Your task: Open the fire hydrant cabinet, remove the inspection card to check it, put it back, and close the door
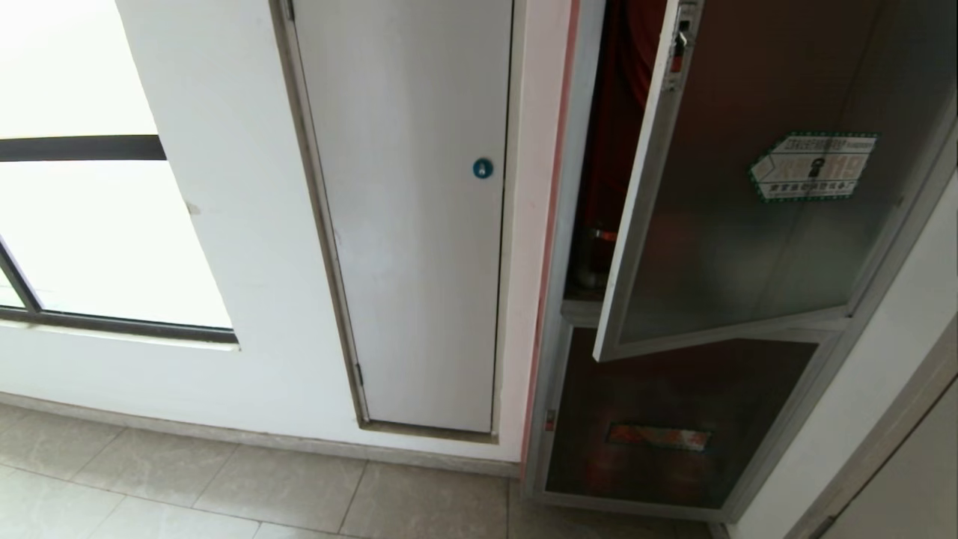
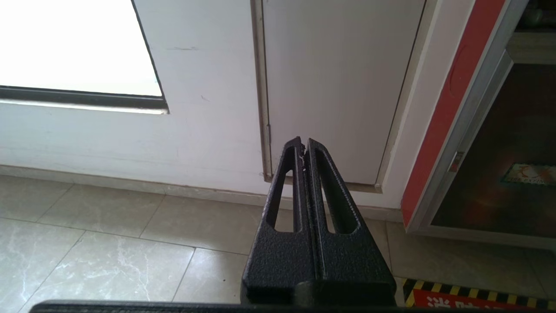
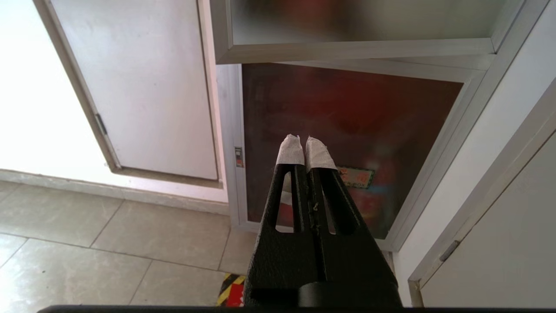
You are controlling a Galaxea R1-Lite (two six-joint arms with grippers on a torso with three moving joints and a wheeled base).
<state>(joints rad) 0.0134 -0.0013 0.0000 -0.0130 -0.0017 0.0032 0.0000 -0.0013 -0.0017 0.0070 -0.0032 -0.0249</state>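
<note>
The fire hydrant cabinet (image 1: 599, 224) stands in the wall with its door (image 1: 748, 224) swung partly ajar. My right pincer (image 3: 306, 141) hangs low before the cabinet's lower glass panel (image 3: 347, 113), fingers pressed together, empty. My left pincer (image 2: 302, 143) rests closed, facing the white door (image 2: 339, 87).

One cabinet (image 1: 557, 314), several doors (image 1: 741, 224), two claws: left claw (image 2: 302, 143), right claw (image 3: 305, 141).
</note>
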